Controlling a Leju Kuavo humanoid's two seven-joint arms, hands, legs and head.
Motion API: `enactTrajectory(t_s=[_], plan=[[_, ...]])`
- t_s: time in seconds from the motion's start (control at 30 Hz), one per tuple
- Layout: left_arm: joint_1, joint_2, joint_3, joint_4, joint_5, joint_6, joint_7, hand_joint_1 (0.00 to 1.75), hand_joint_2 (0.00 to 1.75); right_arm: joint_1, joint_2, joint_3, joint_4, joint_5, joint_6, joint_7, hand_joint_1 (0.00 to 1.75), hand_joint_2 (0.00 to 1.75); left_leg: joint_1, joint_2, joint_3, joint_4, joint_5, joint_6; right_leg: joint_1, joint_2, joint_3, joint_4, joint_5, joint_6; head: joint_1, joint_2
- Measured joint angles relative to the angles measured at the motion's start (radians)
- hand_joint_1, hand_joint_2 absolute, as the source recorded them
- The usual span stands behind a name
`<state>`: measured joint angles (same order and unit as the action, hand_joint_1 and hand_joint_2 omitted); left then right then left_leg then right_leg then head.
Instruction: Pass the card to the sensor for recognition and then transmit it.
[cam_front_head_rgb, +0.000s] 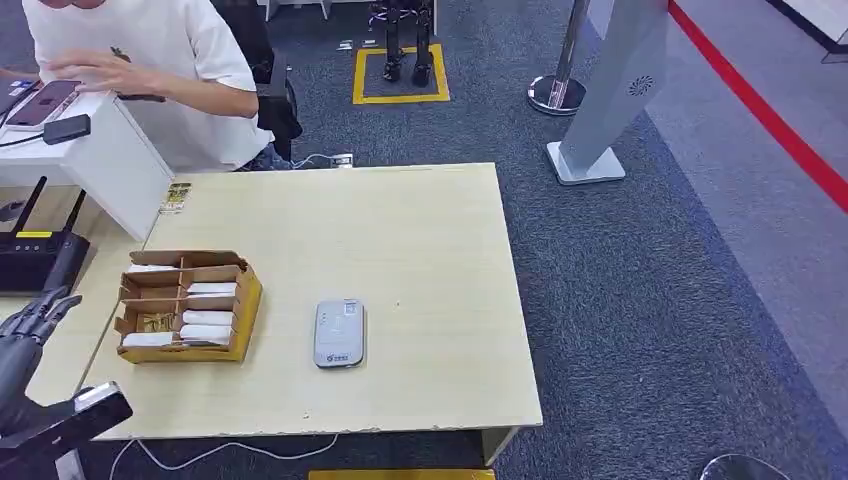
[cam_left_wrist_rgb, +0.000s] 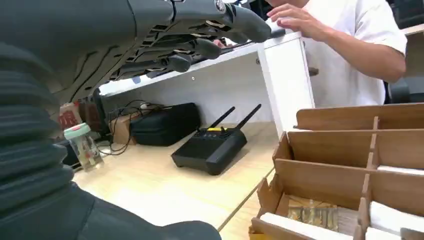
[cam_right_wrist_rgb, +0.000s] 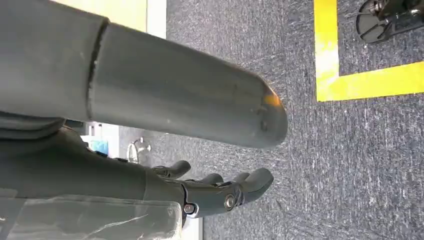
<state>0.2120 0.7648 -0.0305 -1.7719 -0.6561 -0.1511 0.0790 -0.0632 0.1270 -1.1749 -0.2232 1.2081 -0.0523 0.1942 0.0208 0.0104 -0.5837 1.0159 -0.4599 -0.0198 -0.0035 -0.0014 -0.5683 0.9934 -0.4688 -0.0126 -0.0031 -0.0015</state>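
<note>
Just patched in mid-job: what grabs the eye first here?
A cardboard box with dividers, holding white cards, sits on the table toward its left side, with a grey sensor to its right. The left hand hovers open off the table's left edge, near a black remote controller.

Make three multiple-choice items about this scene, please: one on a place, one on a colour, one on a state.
1. Where is the grey sensor?
A. inside the box
B. on the table, beside the cardboard box
C. on the floor

2. What colour is the remote controller?
A. black
B. white
C. red

3. What does the left hand hold?
A. a card
B. the sensor
C. nothing

Answers: 1 B, it lies flat on the tabletop, apart from the box. 2 A, black body with antennas. 3 C, its fingers are spread with nothing in them.
</note>
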Motion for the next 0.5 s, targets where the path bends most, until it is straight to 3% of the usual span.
enactTrajectory(t_s=[0.23,0.5], plan=[[-0.037,-0.034,-0.013,0.054,-0.030,0.002,-0.003,0.00,1.75,-0.001,0.000,0.000,0.000,0.006,0.001,0.000,0.00,0.00,0.000,-0.001,0.000,0.000,0.000,0.000,0.000,-0.001,0.000,0.000,0.000,0.000,0.000,0.000],[-0.122,-0.084,-0.084,0.126,-0.046,-0.001,-0.015,0.00,1.75,-0.005,0.000,0.000,0.000,0.020,0.003,0.001,0.00,0.00,0.000,-0.002,0.000,0.000,0.000,0.000,0.000,-0.001,0.000,0.000,0.000,0.000,0.000,0.000]])
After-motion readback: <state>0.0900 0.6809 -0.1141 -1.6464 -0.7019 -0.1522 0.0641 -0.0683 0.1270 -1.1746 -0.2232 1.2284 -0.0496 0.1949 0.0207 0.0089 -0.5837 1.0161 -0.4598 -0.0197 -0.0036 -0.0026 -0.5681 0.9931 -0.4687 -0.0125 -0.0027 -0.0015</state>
